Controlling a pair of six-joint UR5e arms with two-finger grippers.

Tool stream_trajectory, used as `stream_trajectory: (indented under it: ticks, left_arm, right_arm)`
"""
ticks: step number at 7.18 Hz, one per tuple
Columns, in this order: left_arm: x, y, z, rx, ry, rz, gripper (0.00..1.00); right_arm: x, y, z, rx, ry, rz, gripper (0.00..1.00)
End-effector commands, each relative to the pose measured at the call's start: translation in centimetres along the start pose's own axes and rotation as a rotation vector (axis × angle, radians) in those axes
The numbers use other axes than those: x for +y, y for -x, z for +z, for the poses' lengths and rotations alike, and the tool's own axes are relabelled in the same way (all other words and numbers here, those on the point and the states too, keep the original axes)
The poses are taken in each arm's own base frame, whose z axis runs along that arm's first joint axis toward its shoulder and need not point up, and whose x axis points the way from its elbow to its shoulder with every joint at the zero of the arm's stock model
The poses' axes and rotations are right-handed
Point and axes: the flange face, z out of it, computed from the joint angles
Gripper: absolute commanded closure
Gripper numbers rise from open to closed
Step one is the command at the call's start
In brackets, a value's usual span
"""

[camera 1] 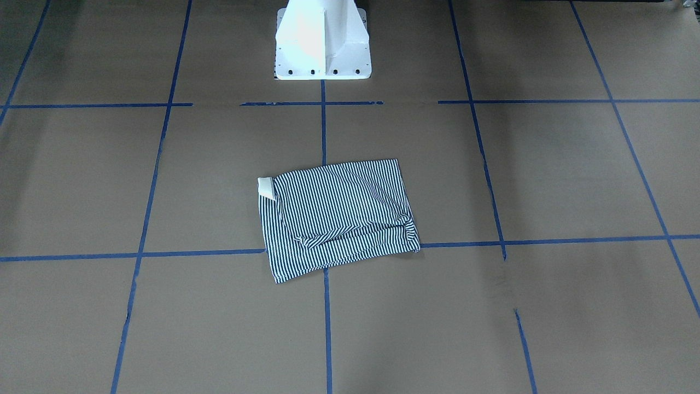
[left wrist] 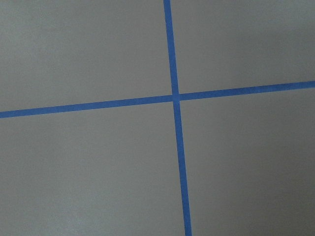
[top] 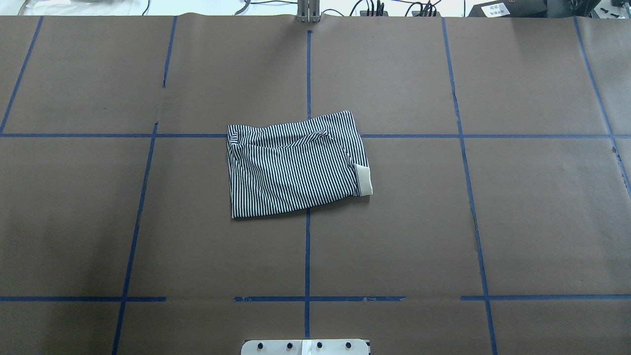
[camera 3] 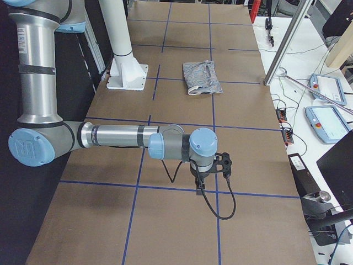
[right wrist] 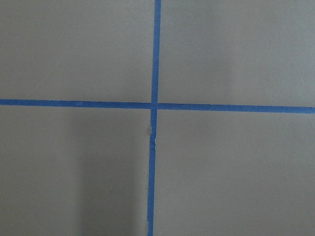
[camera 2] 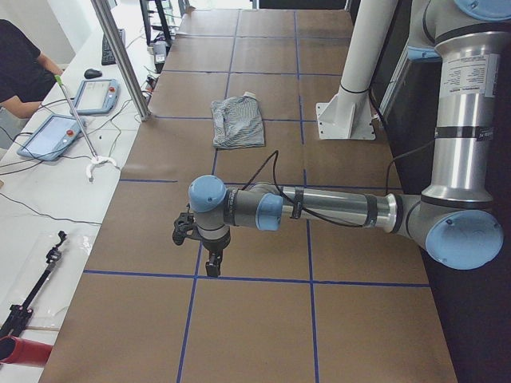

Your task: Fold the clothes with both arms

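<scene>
The striped polo shirt [camera 1: 339, 219] lies folded into a compact rectangle at the table's centre, flat on the brown paper, with its cream collar [camera 1: 266, 187] poking out at one short edge. It also shows in the overhead view [top: 296, 167] and both side views [camera 2: 238, 121] [camera 3: 202, 77]. No arm touches it. My left gripper [camera 2: 211, 267] hangs over the table's left end, far from the shirt; I cannot tell whether it is open. My right gripper [camera 3: 199, 190] hangs over the right end; I cannot tell its state either. Both wrist views show only paper and a blue tape cross.
The white pedestal base [camera 1: 322, 44] stands behind the shirt on the robot's side. Blue tape lines [top: 307, 246] grid the brown paper. A side bench holds teach pendants [camera 2: 52, 136] [camera 3: 325, 118], and a seated person [camera 2: 20, 68] is at it.
</scene>
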Motion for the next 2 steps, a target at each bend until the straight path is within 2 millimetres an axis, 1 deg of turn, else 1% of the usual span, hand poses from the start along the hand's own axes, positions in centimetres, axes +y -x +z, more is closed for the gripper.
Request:
stream_trajectory:
  ticks: [1, 2]
  left_arm:
    - [-0.04, -0.03, -0.02, 0.0, -0.001, 0.001, 0.0]
    - [-0.04, -0.03, -0.02, 0.0, -0.001, 0.001, 0.0]
  right_arm:
    - [0.07, -0.21, 0.23, -0.002, 0.005, 0.005, 0.0]
    - [0.06, -0.16, 0.18, -0.002, 0.004, 0.004, 0.0]
